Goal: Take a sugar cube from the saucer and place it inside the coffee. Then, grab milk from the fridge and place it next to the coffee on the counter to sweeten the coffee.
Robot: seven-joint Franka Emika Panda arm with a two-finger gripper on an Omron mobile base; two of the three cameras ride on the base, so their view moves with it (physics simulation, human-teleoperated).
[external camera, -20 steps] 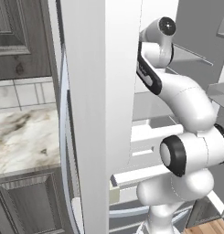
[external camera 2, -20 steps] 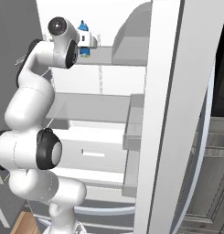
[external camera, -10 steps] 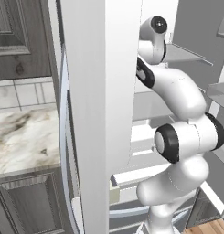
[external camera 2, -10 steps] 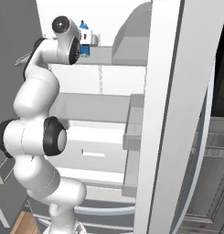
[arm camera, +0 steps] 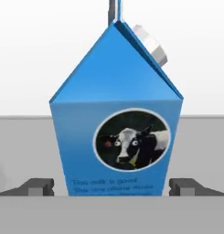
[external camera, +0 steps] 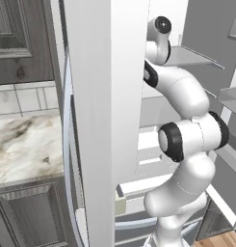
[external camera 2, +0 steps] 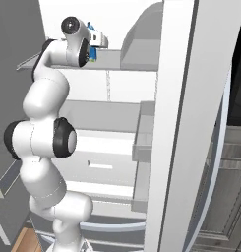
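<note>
**Fingers straddle the milk carton on the top fridge shelf, grip not yet made**

In the hand view the two dark fingers (arm camera: 38,186) stand spread wide, one at 8 o'clock and one at 4 o'clock of the milk (arm camera: 116,132). The carton sits between them with a small gap showing on each side, so they appear to hold nothing and touch nothing yet. The gripper (arm camera: 115,187) is centred on the carton's lower face, just under the cow picture.

The milk stands upright on a grey shelf (external camera 2: 112,59) high inside the fridge (external camera 2: 117,118), gabled top up, white cap at about 1 o'clock. From the right base view a sliver of blue shows just past the hand, at 12 o'clock of the arm's elbow.

This looks like the second half of the task: fetching the milk. Next, I judge, the fingers need to close squarely on the carton's side walls, then lift it off the shelf and draw it out past the open fridge door (external camera: 107,106) toward the marble table (external camera: 23,149), at 9 o'clock in the left base view.
</note>
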